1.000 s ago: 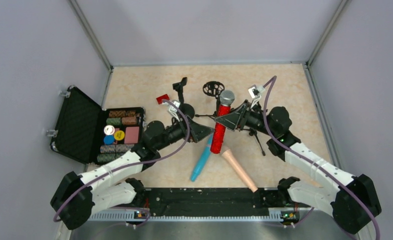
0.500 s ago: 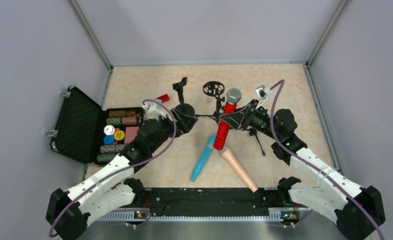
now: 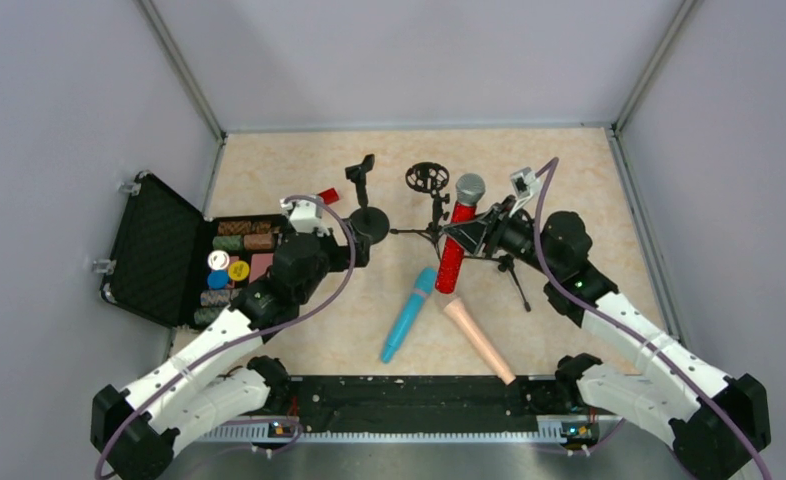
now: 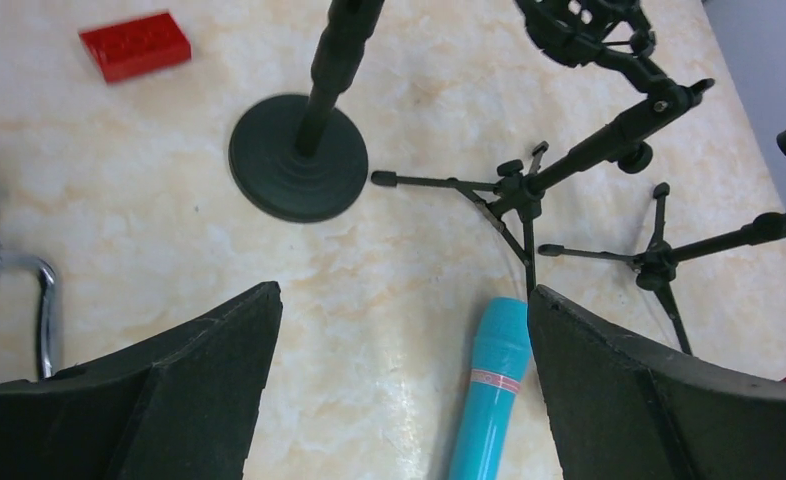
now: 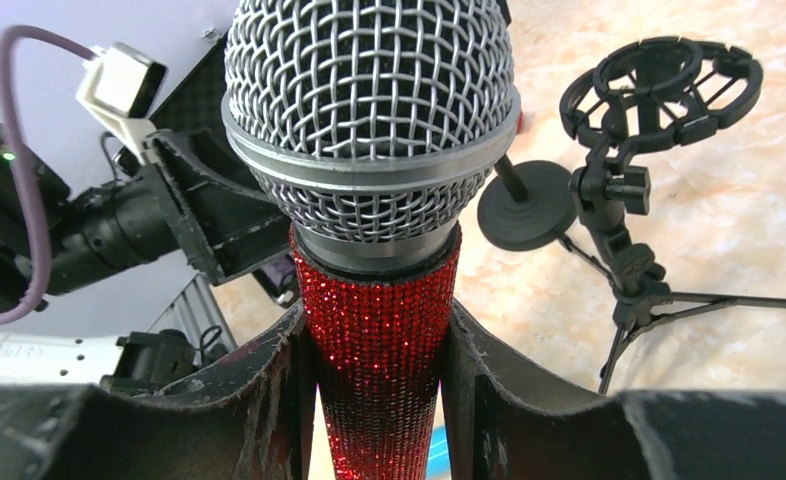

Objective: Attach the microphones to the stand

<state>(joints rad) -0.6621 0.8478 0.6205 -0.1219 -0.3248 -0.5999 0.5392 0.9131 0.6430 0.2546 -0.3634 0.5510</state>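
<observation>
My right gripper [image 3: 466, 236] [image 5: 374, 345] is shut on the glittery red microphone [image 3: 455, 250] [image 5: 377, 310], which it holds off the table with the grey mesh head up. The mic hangs beside the tripod stand with the ring mount [image 3: 427, 179] [image 5: 659, 85] [image 4: 579, 22]. The cyan-blue microphone [image 3: 407, 312] [image 4: 491, 395] and the peach-pink microphone [image 3: 479, 338] lie on the table. My left gripper [image 3: 353, 246] [image 4: 404, 300] is open and empty over the table, near the round-base stand [image 3: 369, 220] [image 4: 297, 158]; the cyan mic's head shows by its right finger.
A second small tripod [image 3: 510, 266] [image 4: 659, 262] stands right of the ring-mount one. A small red block [image 3: 327, 195] [image 4: 135, 45] lies at the far left of the stands. An open black case [image 3: 154, 250] with poker chips sits at the left wall.
My left arm has drawn back to the left, away from the red microphone. My right gripper has carried the red microphone slightly right and farther, more upright.
</observation>
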